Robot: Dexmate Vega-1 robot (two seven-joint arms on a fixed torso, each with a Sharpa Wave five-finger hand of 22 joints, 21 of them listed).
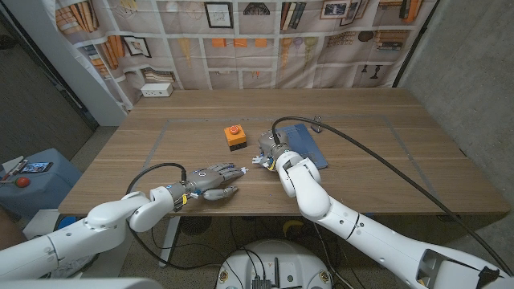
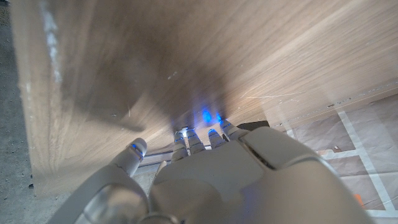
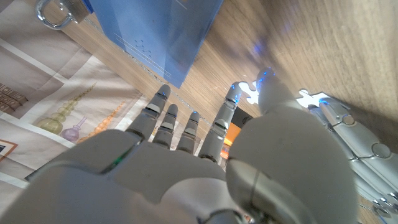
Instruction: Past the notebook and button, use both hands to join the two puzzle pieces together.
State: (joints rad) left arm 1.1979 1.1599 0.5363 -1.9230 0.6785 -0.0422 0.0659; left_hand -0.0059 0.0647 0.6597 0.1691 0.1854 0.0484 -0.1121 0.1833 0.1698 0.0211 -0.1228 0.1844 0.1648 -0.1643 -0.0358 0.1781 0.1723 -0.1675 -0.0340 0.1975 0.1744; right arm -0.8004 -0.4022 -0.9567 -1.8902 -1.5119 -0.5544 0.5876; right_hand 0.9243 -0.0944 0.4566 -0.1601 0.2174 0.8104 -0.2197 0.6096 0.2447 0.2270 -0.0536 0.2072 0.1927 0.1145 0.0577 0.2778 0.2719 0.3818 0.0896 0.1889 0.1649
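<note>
On the wooden tabletop [image 1: 361, 168], beside the blue notebook [image 1: 303, 146] and orange button box [image 1: 234, 137]: two white puzzle pieces [image 3: 309, 96], apparently unjoined, between loosely spread, empty left hand [image 1: 210, 181] and right hand [image 1: 271, 149], grasp unclear.

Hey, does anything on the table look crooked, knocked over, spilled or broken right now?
Nothing stands out. The blue notebook lies flat and the orange button box sits upright beside it. Both lie a little askew to the table edge. No spill or damage shows.
</note>
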